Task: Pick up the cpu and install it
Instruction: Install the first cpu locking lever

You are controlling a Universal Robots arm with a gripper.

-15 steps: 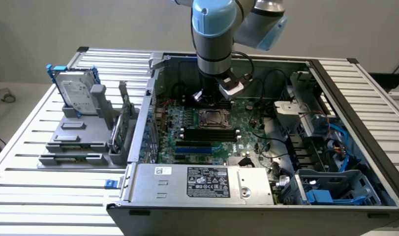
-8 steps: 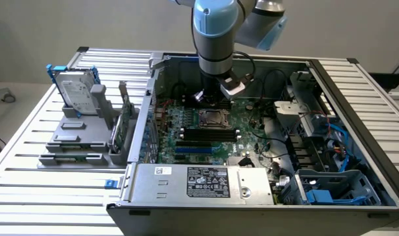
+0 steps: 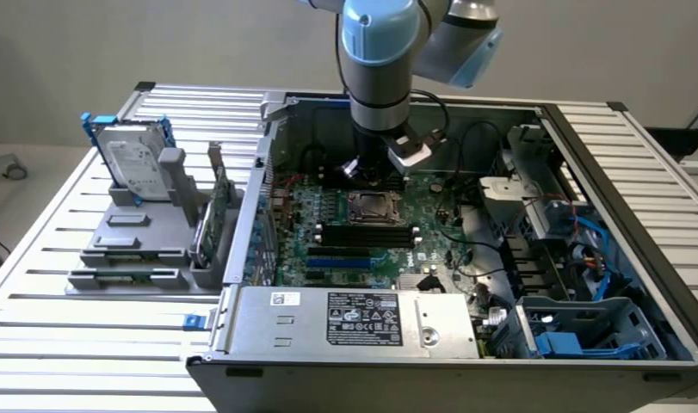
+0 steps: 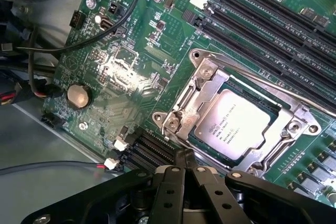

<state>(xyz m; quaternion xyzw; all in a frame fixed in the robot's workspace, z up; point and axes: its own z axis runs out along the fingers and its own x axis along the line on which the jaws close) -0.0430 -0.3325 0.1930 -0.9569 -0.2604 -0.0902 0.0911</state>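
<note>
Hand closed, empty | cpu seated in socket frame | memory slots beside

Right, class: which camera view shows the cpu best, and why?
The wrist view: the cpu sits in its socket, silvery top and printing plain. In the exterior view the cpu is just a small square on the motherboard below the arm.

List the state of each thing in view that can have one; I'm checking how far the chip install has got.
cpu: seated in its socket, metal frame around it.
gripper: shut, empty, hovering beside the socket.
computer case: open, motherboard exposed.
hard drive: standing upright in a grey holder outside the case.
memory slots: empty.
</note>
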